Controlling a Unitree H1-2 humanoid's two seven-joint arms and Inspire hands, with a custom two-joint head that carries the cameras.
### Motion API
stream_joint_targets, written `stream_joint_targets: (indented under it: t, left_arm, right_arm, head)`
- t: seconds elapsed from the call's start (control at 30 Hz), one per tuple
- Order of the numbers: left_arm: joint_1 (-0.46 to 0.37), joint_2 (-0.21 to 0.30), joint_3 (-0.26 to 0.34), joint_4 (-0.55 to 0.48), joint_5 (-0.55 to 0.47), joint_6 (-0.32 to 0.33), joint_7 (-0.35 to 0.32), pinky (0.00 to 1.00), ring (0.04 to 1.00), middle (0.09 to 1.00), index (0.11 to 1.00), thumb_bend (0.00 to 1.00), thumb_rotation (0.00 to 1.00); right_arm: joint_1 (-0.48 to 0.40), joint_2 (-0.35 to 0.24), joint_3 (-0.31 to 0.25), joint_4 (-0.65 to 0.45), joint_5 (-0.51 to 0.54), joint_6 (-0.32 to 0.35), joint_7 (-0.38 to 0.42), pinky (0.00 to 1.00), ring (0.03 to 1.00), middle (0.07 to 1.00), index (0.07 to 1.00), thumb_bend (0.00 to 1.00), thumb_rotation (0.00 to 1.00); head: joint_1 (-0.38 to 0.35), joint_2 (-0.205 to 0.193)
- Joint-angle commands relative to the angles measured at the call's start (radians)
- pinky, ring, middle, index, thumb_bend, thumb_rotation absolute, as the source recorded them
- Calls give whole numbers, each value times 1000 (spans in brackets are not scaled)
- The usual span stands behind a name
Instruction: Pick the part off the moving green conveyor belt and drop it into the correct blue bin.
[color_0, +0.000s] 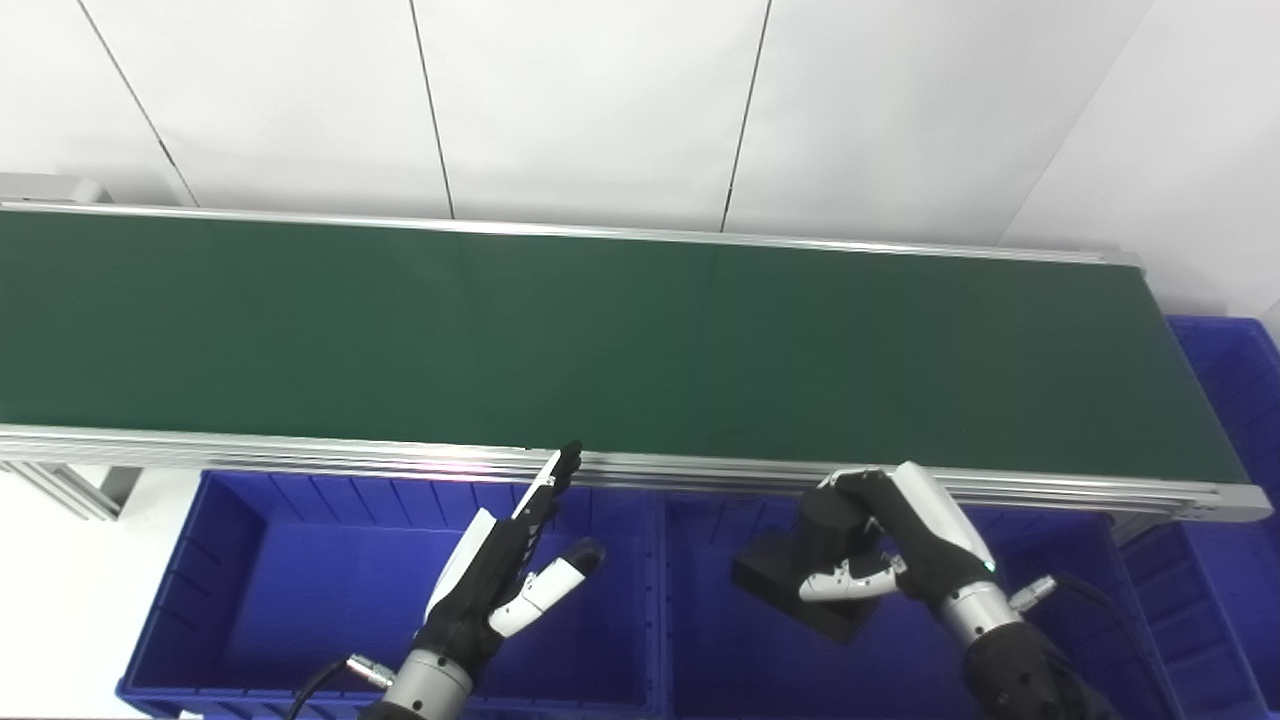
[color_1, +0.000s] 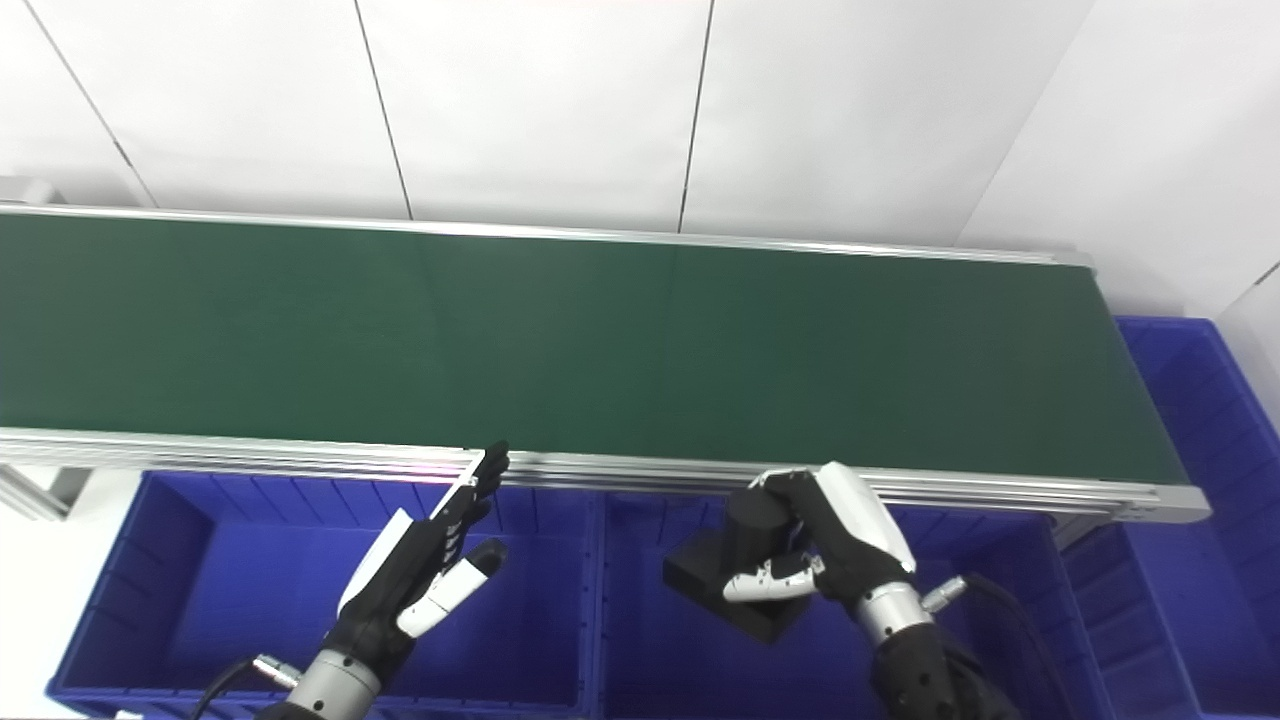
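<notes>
The green conveyor belt (color_0: 600, 330) runs across the view and carries nothing that I can see. My right hand (color_0: 890, 550) is shut on a black part (color_0: 810, 570), a cylinder on a flat block, and holds it over the middle blue bin (color_0: 700, 620) in front of the belt. My left hand (color_0: 510, 570) is open and empty, fingers stretched toward the belt's near rail, above the left blue bin (color_0: 260, 580). The same scene shows in the right eye view, with the part (color_1: 735, 570) in my right hand (color_1: 820, 550).
A silver rail (color_0: 300, 455) edges the belt's near side. Another blue bin (color_0: 1235, 400) stands past the belt's right end. A white wall stands behind the belt.
</notes>
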Motion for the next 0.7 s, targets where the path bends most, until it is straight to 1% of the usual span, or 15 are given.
stream_joint_targets:
  t: [0.0,0.1,0.17,0.2,0.27,0.33,0.37,0.4,0.43,0.47,0.5,0.57,0.6,0.63,0.67]
  left_arm:
    - [-4,1,-3,-31,7,-11,5,1000,1000,1000,1000,733,912]
    - [-4,2,-2,-27,3,-22,6,1000,1000,1000,1000,723,907]
    - [-5,2,-2,-27,1,-20,4,1000,1000,1000,1000,725,907]
    - [-5,1,-2,-29,0,-15,3,1000,1000,1000,1000,730,907]
    - [-5,1,-2,-32,1,-11,3,1000,1000,1000,1000,731,907]
    - [-6,1,-2,-31,3,-13,4,1000,1000,1000,1000,731,907]
    - [-6,1,-2,-30,3,-14,5,1000,1000,1000,1000,732,907]
    - [-6,1,-2,-30,4,-13,5,1000,1000,1000,1000,733,906]
    - [-7,1,-2,-30,4,-13,5,1000,1000,1000,1000,733,905]
    - [-7,1,-1,-30,3,-12,4,1000,1000,1000,1000,733,904]
    - [-7,2,-1,-28,3,-14,4,1000,1000,1000,1000,731,902]
    - [-7,4,-1,-26,1,-18,3,1000,1000,1000,1000,723,898]
    - [-7,4,0,-26,0,-19,3,1000,1000,1000,1000,724,897]
    - [-7,5,0,-26,1,-16,3,1000,1000,1000,1000,724,897]
    - [-8,5,1,-26,1,-14,3,1000,1000,1000,1000,734,899]
  right_arm:
    - [-23,-19,21,2,-51,13,13,302,381,469,522,514,0]
    - [-35,-12,57,26,-104,55,42,260,370,446,529,511,0]
    - [-47,-10,81,52,-133,68,58,279,370,458,531,510,0]
    - [-52,-10,91,65,-143,66,64,341,394,484,521,512,0]
    - [-62,-14,113,84,-167,63,79,392,407,503,518,513,0]
    - [-71,-23,136,94,-194,64,100,468,433,540,502,511,0]
    - [-77,-30,152,100,-212,65,117,569,607,673,500,511,61]
    - [-81,-34,164,102,-226,68,132,640,710,750,498,511,94]
    - [-86,-37,175,105,-237,77,153,692,780,804,652,587,56]
    - [-90,-40,184,106,-245,84,173,700,834,865,788,647,93]
    - [-93,-41,191,105,-249,89,194,714,852,879,819,663,110]
    - [-98,-48,205,100,-267,93,229,773,901,916,890,713,167]
    - [-99,-50,208,98,-274,94,237,809,922,932,918,742,197]
    - [-97,-51,211,94,-282,87,234,818,928,936,925,750,205]
    - [-95,-50,211,91,-287,81,231,883,967,967,948,779,248]
  head:
    - [-2,-2]
    - [-5,-2]
    - [-8,-2]
    - [-9,-3]
    - [-11,-2]
    - [-12,-1]
    - [-12,-1]
    - [-12,-1]
    - [-16,-2]
    - [-17,-2]
    - [-19,-3]
    - [-19,-3]
    - [-19,-3]
    - [-23,-4]
    - [-23,-4]
